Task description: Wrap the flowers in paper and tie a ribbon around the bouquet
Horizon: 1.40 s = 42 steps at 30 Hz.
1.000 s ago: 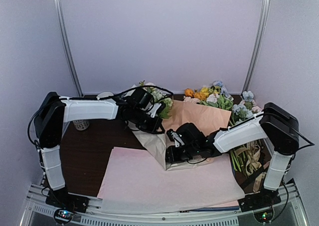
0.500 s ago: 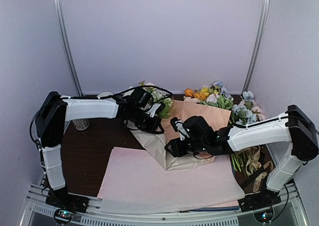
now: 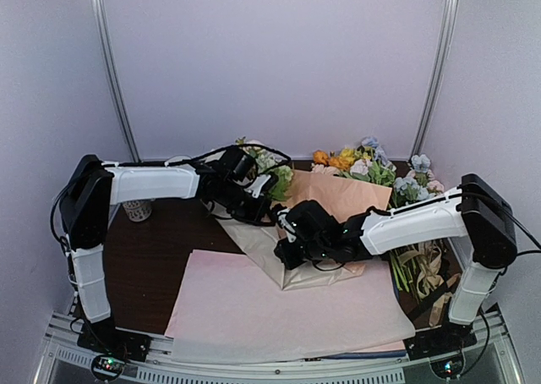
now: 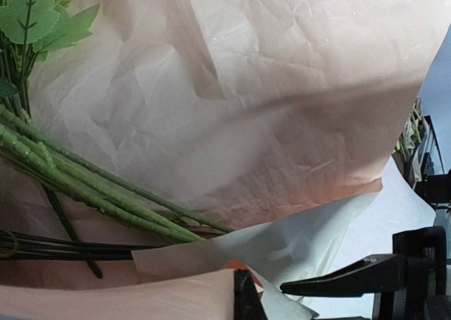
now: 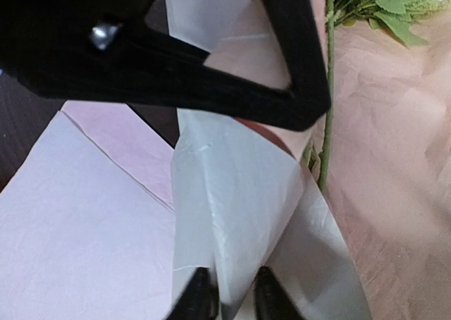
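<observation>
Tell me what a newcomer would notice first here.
Both arms meet mid-table over a large creased peach-tan wrapping paper sheet: the left gripper is shut on its far-left edge, and the right gripper straddles a pale fold nearer the front. On that sheet lie green-stemmed artificial flowers. A pale pink sheet covers the near side, and a loose bunch of orange, yellow and blue blooms sits far right.
</observation>
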Each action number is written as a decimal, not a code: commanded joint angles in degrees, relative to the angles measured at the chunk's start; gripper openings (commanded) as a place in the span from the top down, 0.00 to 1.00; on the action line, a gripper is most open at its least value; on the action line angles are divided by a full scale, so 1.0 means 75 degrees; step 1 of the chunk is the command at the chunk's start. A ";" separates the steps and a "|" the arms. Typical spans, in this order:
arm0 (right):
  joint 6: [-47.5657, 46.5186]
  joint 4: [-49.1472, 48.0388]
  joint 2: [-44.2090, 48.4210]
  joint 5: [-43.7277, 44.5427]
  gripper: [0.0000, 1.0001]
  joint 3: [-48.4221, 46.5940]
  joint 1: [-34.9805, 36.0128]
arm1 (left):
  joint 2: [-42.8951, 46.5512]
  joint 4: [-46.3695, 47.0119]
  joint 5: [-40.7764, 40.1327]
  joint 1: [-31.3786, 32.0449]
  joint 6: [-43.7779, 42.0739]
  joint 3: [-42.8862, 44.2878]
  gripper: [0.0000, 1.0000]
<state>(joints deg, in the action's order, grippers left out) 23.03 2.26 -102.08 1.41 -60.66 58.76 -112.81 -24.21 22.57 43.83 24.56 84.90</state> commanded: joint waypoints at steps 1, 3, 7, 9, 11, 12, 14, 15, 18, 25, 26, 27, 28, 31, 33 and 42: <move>0.0340 0.0288 -0.0068 0.0436 0.90 -0.0064 0.0006 | -0.0020 -0.0071 0.0128 -0.0032 -0.0261 0.0318 1.00; 0.0548 0.0309 -0.0061 0.0378 0.97 0.0011 0.0008 | 0.0037 -0.0170 0.0082 -0.0032 -0.0342 0.0378 0.91; 0.1113 -0.0142 -0.0074 -0.0045 1.00 0.0389 -0.0061 | 0.0253 -0.0782 -0.0216 -0.0055 -0.0789 0.0852 0.55; 0.1480 -0.0555 -0.0056 -0.0376 1.00 0.0663 -0.0166 | 0.0485 -0.1208 -0.0396 -0.0131 -0.1071 0.1197 0.47; 0.1761 -0.0991 -0.0073 -0.0656 1.00 0.0903 -0.0277 | 0.0823 -0.1541 -0.0574 -0.0305 -0.1299 0.1446 0.41; 0.1859 -0.1103 -0.0076 -0.0771 1.00 0.0972 -0.0319 | 0.1032 -0.1644 -0.0651 -0.0418 -0.1369 0.1467 0.39; 0.2023 -0.1280 -0.0075 -0.0946 1.00 0.1068 -0.0381 | 0.1494 -0.1689 -0.0648 -0.0832 -0.1463 0.1327 0.35; 0.2081 -0.1351 -0.0067 -0.1002 1.00 0.1114 -0.0395 | 0.1707 -0.1685 -0.0654 -0.1074 -0.1492 0.1196 0.33; 0.2261 -0.1456 -0.0075 -0.1162 1.00 0.1177 -0.0464 | 0.2065 -0.1617 -0.0761 -0.1952 -0.1368 0.0790 0.30; 0.2590 -0.1852 -0.0046 -0.1485 1.00 0.1415 -0.0574 | 0.1919 -0.1324 -0.1387 -0.2453 -0.2788 0.0477 0.25; 0.2600 -0.1849 -0.0049 -0.1503 1.00 0.1424 -0.0589 | 0.1891 -0.1274 -0.1453 -0.2476 -0.3130 0.0478 0.24; 0.2599 -0.1847 -0.0036 -0.1507 1.00 0.1422 -0.0598 | 0.1873 -0.1248 -0.1512 -0.2497 -0.3397 0.0480 0.23; 0.2591 -0.1840 -0.0014 -0.1497 1.00 0.1437 -0.0601 | 0.1885 -0.1199 -0.1498 -0.2556 -0.3704 0.0463 0.22; 0.2592 -0.1859 0.0009 -0.1486 1.00 0.1472 -0.0609 | 0.1938 -0.0695 -0.0829 -0.2899 -0.4568 0.0198 0.19; 0.2596 -0.1849 -0.0014 -0.1531 1.00 0.1457 -0.0616 | 0.1864 -0.0153 -0.0676 -0.3109 -0.4806 0.0066 0.17; 0.2621 -0.1883 0.0004 -0.1557 1.00 0.1518 -0.0623 | 0.0440 -0.0003 0.0751 -0.3353 -0.5573 0.1109 0.07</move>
<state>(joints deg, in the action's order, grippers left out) 42.04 -11.44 -102.35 -9.56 -50.24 54.33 -105.06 -26.57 19.51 18.33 -12.84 89.17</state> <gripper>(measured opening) 0.003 0.882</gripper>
